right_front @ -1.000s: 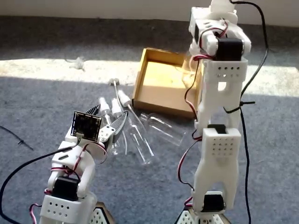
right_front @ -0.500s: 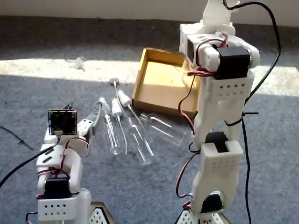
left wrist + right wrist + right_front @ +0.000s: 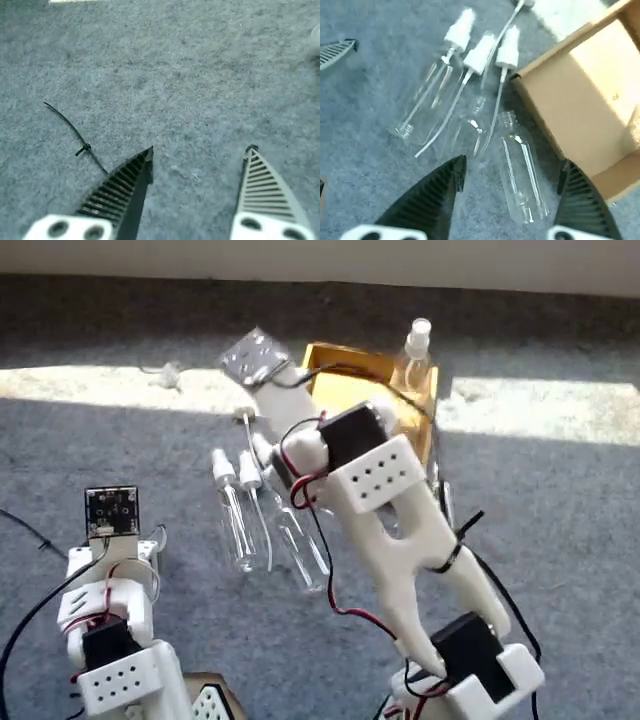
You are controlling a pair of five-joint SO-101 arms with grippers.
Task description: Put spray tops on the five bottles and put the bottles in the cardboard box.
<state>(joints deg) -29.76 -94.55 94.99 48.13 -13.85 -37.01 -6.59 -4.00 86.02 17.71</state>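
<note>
1. The left tool (image 3: 200,148) hangs over bare grey carpet (image 3: 165,65). Its two fingers are spread wide and there is nothing between them.
2. A black cable tie (image 3: 75,135) lies on the carpet just beside the left tool's dark finger.
3. The right tool (image 3: 512,162) is also wide open and empty. It hovers above the bottles, with an uncapped clear bottle (image 3: 520,175) lying on its side under the gap.
4. Two more clear bottles (image 3: 422,110) (image 3: 465,132) lie beside that one on the carpet, close together.
5. Three white spray tops (image 3: 480,52) with long thin tubes lie side by side, their tubes running along or over the bottles. I cannot tell whether any is screwed on.
6. The cardboard box (image 3: 370,375) sits open on the carpet just beside the lying bottles.
7. A capped bottle (image 3: 413,360) with a white spray top stands upright at the box's far corner — seemingly inside it.
8. In the high view the right arm (image 3: 390,510) slants across the bottles and part of the box. The left arm (image 3: 110,580) sits folded at the near left, well apart from them.
</note>
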